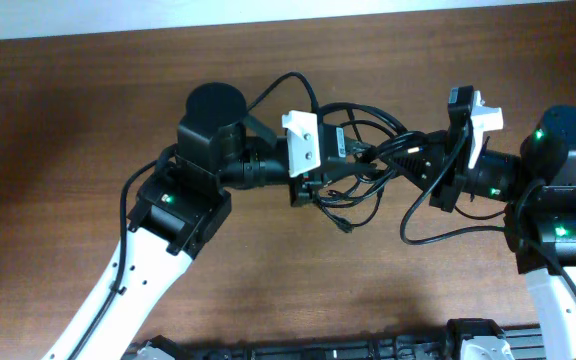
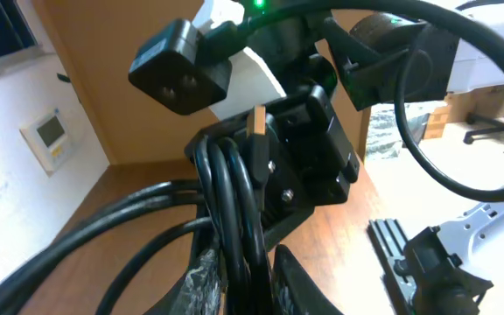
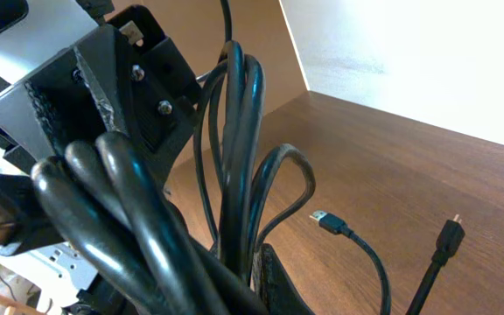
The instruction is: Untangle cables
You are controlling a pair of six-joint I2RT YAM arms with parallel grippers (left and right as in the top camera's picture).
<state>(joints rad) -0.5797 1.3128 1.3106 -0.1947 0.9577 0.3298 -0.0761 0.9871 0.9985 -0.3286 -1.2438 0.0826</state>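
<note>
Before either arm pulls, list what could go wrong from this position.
1. The left gripper seems clamped on several strands of the cables at once, and the cables are looped around the shut right gripper, so pulling apart may tighten the tangle.
2. The grippers sit very close, so a twist could make them collide.
3. The loose plug may catch a loop while dragging over the table.

No text, label, brand, number or sign can be read in any view. In the left wrist view, a small wall panel (image 2: 49, 137) with a pale screen sits on the white wall near the left edge. Whatever it displays is too small and blurred to make out. Any print on the cables (image 3: 234, 131) or their plugs is likewise too small to tell.
</note>
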